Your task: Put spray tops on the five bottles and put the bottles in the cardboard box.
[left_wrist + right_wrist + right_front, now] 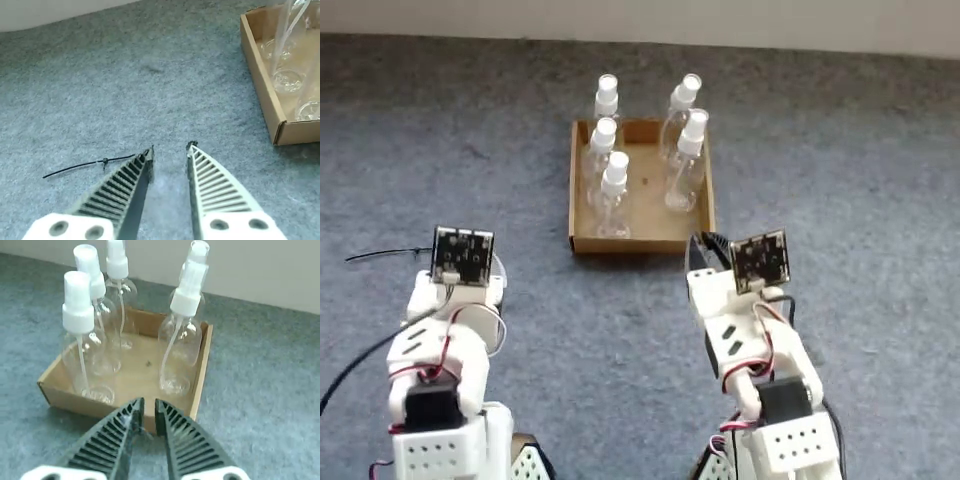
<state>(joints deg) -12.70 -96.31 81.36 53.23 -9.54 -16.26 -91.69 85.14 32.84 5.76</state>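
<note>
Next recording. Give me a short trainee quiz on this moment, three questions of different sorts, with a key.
1. How many clear plastic bottles with white spray tops stand in the shallow brown cardboard box?
2. True or false: the left gripper is holding a bottle.
3. What lies on the grey carpet near the left gripper?
A. a thin black cable tie
B. a loose white spray top
C. a fallen bottle

Key: 1 five; 2 false, its jaws are apart with nothing between them; 3 A.
</note>
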